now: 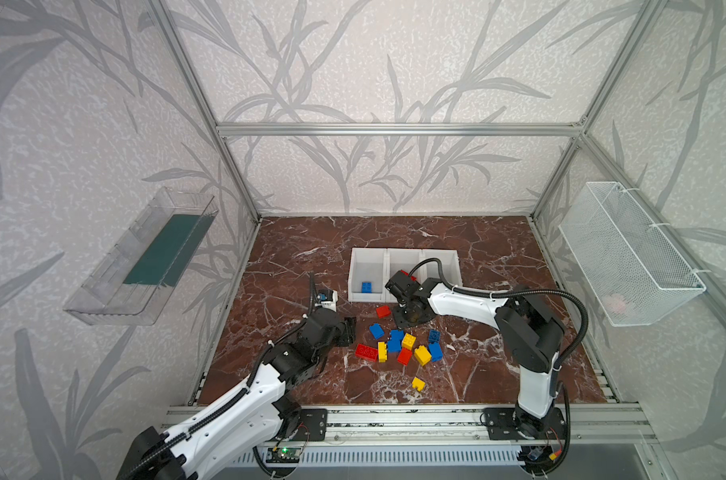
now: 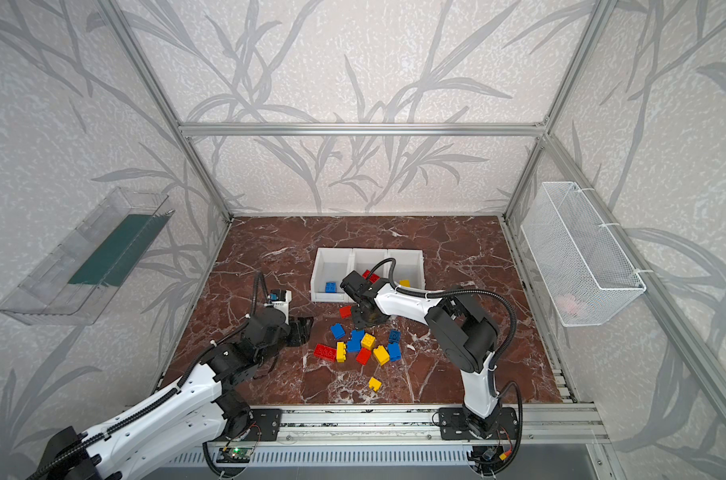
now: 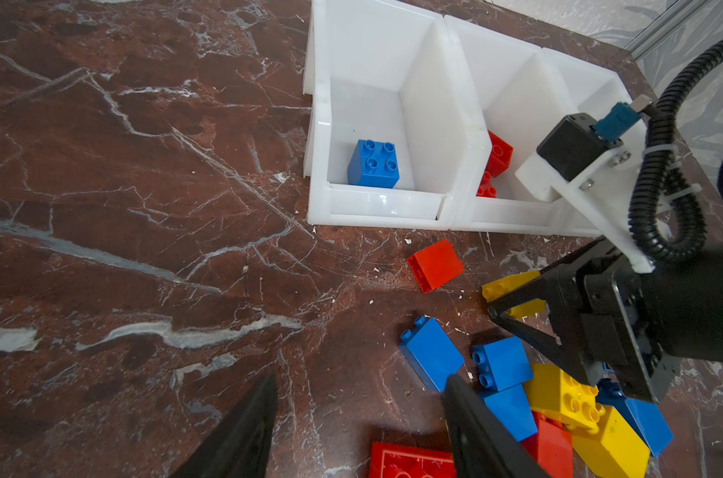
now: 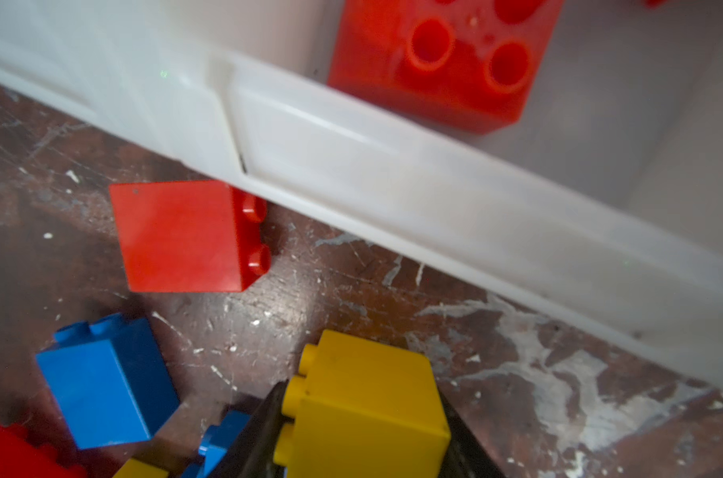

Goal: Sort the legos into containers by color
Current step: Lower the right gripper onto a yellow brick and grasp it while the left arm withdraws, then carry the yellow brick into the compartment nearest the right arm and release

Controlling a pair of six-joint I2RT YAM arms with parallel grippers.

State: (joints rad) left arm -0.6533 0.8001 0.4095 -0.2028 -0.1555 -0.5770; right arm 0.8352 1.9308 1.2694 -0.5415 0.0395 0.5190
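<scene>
Yellow lego [image 4: 368,414] pinched between right gripper [image 4: 360,393] jaws

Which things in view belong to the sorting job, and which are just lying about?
Job:
loose bricks
three white bins
yellow brick in the right claw

Lying about:
clear tray
wire basket

The table [image 1: 311,257] is red-brown marble with thin white veins. The three containers [image 1: 365,266] are plain white. The legos [image 1: 403,347] are red, blue and yellow; a blue brick [image 1: 366,286] shows against the white of one container. The walls [image 1: 394,62] are pale grey with darker grey leaves. The right gripper [image 4: 360,414] is black, and between its fingers sits a yellow brick [image 4: 372,372]. The tray [image 1: 104,291] is clear with a green liner [image 1: 166,253].
</scene>
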